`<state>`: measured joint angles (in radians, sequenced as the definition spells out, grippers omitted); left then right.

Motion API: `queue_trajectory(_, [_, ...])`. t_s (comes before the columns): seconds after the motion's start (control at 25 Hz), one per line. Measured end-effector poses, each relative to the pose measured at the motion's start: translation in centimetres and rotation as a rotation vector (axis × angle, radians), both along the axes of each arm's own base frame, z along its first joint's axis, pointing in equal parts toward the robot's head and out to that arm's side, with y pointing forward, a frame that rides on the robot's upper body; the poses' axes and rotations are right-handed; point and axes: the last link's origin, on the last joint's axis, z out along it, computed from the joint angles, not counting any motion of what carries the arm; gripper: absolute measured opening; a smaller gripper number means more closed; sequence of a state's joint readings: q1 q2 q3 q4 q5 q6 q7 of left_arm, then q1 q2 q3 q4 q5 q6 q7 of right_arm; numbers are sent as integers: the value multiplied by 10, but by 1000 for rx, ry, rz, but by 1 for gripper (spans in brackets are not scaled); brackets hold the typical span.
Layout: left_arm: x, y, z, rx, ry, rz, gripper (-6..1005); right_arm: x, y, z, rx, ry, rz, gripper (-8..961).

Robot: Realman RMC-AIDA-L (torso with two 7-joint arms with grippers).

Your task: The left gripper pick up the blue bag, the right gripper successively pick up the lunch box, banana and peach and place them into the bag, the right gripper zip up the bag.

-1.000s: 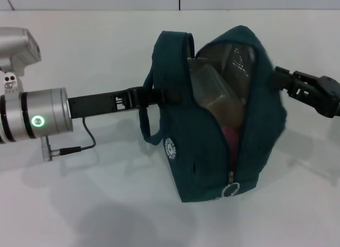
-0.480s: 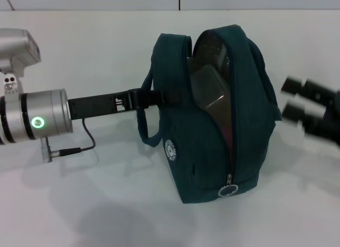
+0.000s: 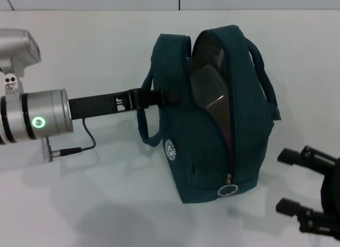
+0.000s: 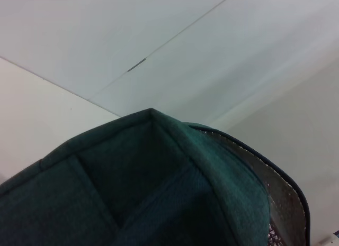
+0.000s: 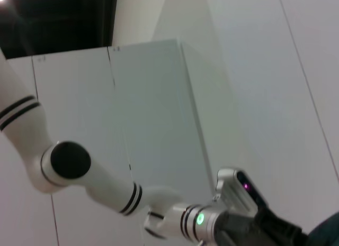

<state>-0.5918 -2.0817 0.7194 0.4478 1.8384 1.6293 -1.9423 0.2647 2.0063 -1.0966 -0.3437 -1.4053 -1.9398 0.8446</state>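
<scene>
The blue bag (image 3: 212, 125) stands upright in the middle of the table in the head view, its zipper open down the front. The metal ring pull (image 3: 227, 190) hangs near the bottom. The left gripper (image 3: 159, 96) is shut on the bag's left handle side. The lunch box (image 3: 208, 93) shows inside the opening against the foil lining. A thin pink strip of the peach (image 3: 227, 131) shows lower in the gap. The banana is hidden. The right gripper (image 3: 284, 181) is open and empty, low at the front right, apart from the bag. The left wrist view shows the bag's fabric (image 4: 159, 182).
The white table (image 3: 95, 204) stretches around the bag. The left arm's cable (image 3: 79, 148) hangs below its silver cylinder (image 3: 37, 119). The right wrist view shows the left arm (image 5: 199, 219) before white wall panels.
The right gripper left the bag's upper right side and moved down to the front right. The bag's right flap swung back and the opening narrowed.
</scene>
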Motion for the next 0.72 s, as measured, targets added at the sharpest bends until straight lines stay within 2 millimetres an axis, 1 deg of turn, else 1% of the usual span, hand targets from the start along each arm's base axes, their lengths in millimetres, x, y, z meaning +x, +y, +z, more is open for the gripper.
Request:
queue_trajectory(0.16, [0,0,0,-1,1,0,38,8,-10,-12,-23,-43,-19,789])
queue_trajectory(0.28, [0,0,-1,-2,0,-1,38,15,-10,-25,-50,-114,-50,788])
queue_trajectory(0.32, [0,0,-1,-2,1,-1,38,15,-10,-25,-50,-114,-50,788])
queue_trajectory(0.36, [1,0,-1,-2,1,-2,38,19,-10,-35,-56,-161,-58,788])
queue_trajectory(0.56, [1,0,-1,-2,1,-2,38,20,-6,-42,-39,-198,-57,787])
queue_trajectory(0.72, [0,0,-1,-1,1,-3,38,18,2,-48,-35,-223,-60,787])
